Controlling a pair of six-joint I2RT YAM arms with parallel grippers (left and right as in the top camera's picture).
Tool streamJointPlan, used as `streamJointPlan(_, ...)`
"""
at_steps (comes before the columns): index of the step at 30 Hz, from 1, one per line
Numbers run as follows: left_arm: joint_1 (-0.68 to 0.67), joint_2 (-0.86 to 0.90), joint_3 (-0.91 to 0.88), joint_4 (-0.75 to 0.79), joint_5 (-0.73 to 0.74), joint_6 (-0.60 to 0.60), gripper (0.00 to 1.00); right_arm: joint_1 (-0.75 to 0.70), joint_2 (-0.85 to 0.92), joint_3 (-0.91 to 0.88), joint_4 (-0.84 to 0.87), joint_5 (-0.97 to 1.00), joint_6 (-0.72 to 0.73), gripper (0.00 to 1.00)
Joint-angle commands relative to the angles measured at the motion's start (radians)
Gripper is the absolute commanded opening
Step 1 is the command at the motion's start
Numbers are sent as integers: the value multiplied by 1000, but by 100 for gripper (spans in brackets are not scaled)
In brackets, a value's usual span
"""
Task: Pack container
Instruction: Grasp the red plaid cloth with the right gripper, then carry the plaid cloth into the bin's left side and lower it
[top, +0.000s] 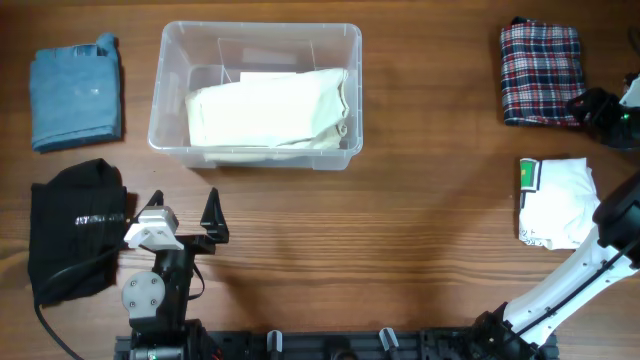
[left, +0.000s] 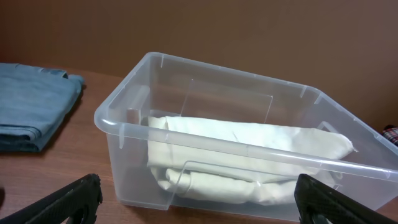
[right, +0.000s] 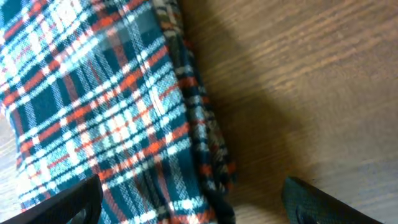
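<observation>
The clear plastic container (top: 170, 75) stands at the back centre-left of the table with a folded cream garment (top: 270, 105) inside; both also show in the left wrist view, the container (left: 124, 124) and the garment (left: 249, 140). My left gripper (top: 185, 215) is open and empty, near the front edge, short of the container; its fingers (left: 199, 202) frame the bin's near wall. My right gripper (top: 590, 108) is open at the right edge of a folded plaid garment (top: 540, 72), its fingers (right: 193, 202) straddling the plaid's edge (right: 99, 112).
A folded blue denim garment (top: 75, 90) lies at the back left and shows in the left wrist view (left: 31, 106). A black garment (top: 75, 235) lies at the front left. A folded white garment with a green tag (top: 555, 200) lies at the right.
</observation>
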Motion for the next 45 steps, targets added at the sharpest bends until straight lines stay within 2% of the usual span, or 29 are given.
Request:
streamJointPlan(1, -5, -7, -6, -1, -6, 16, 100, 5, 48, 6, 20, -62, -14, 91)
streamJointPlan(7, -5, -7, -6, -1, -6, 16, 100, 19, 66, 6, 56, -96, -14, 90)
streamJointPlan(13, -5, -7, -6, -1, -6, 16, 100, 79, 71, 6, 89, -132, 13, 74)
streamJointPlan(14, -5, -7, -6, -1, -6, 16, 100, 90, 71, 6, 93, -132, 13, 69)
streamJointPlan(17, -5, -7, -6, -1, -6, 16, 100, 111, 71, 6, 91, -132, 18, 47)
streamJointPlan(19, -5, -7, -6, -1, -6, 16, 100, 113, 71, 6, 82, -132, 51, 29)
streamJointPlan(20, -5, -7, -6, -1, -6, 16, 100, 113, 70, 6, 72, -132, 74, 11)
streamJointPlan(21, -5, -7, -6, -1, -6, 16, 100, 113, 68, 6, 62, -132, 99, 4)
streamJointPlan(27, -5, -7, -6, -1, -6, 16, 100, 163, -26, 6, 8, -206, 105, 4)
streamJointPlan(29, -5, -7, -6, -1, -6, 16, 100, 230, -114, 6, -8, -201, 56, 4)
streamJointPlan(34, -5, -7, -6, -1, -6, 16, 100, 405, -359, 6, -23, -198, 50, 4)
streamJointPlan(37, -5, -7, -6, -1, -6, 16, 100, 541, -505, 6, -30, -99, 62, 4)
streamJointPlan(40, -5, -7, -6, -1, -6, 16, 100, 662, -592, 6, -29, -16, 60, 4)
streamJointPlan(45, -5, -7, -6, -1, -6, 16, 100, 828, -660, 6, -18, -14, -29, 4)
